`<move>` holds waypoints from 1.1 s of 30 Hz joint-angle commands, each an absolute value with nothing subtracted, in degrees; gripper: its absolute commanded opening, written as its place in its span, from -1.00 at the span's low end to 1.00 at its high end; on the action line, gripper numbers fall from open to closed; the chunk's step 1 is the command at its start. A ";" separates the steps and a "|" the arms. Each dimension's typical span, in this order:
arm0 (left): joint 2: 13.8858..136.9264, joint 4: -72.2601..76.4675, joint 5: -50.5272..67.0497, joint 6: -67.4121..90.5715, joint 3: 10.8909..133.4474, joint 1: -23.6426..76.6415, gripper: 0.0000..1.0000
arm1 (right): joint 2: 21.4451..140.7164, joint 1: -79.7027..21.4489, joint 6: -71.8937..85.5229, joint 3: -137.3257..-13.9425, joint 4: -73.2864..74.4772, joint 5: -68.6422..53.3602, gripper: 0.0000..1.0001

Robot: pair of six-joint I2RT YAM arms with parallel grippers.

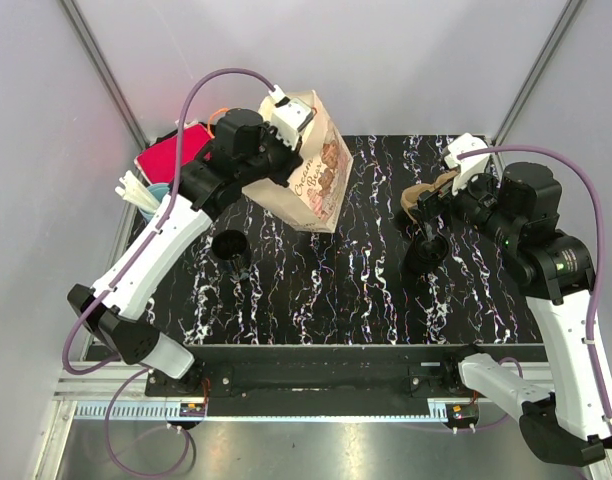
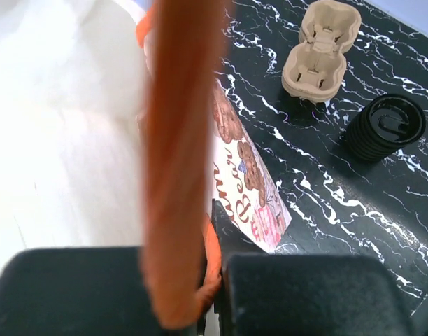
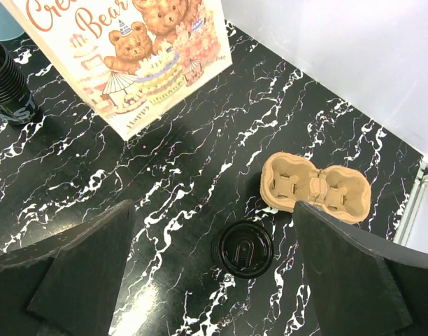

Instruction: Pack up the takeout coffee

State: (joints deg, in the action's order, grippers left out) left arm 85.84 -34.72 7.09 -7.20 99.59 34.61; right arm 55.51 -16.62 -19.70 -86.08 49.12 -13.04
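A paper bag (image 1: 314,172) printed with teddy bears stands at the back middle of the black marbled table (image 1: 346,290). My left gripper (image 1: 278,148) is at the bag's top, shut on its orange handle (image 2: 179,161); the bag's printed side (image 2: 250,178) shows below the fingers. A black lidded coffee cup (image 3: 243,248) stands upright on the table next to a brown cardboard cup carrier (image 3: 315,189). My right gripper (image 3: 212,231) hovers open above the cup, a finger on each side, touching nothing. From above, the cup (image 1: 429,247) and carrier (image 1: 418,200) lie partly under that gripper (image 1: 436,215).
A stack of open black cups (image 1: 229,250) stands left of the bag. At the table's back left corner are a red pouch (image 1: 171,155), white stirrers (image 1: 136,190) and a blue cup (image 1: 158,192). White walls close the back and sides.
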 commanded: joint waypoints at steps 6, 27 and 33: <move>86.92 -32.17 1.32 -11.60 103.98 35.50 -1.00 | 54.58 -16.00 -19.16 -86.05 46.58 -14.15 0.99; 88.16 -31.90 -4.83 -18.72 93.34 44.74 0.98 | 54.84 -15.47 -18.72 -86.40 46.49 -15.12 0.99; 86.92 -32.96 -3.95 -19.51 96.32 44.82 0.98 | 55.02 -15.47 -18.54 -87.27 46.67 -15.20 0.99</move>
State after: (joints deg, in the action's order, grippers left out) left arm 89.30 -34.81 -2.85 -18.35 92.38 44.91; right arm 55.16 -15.94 -19.57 -85.80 49.10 -13.80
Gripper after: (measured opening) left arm 0.987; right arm 0.994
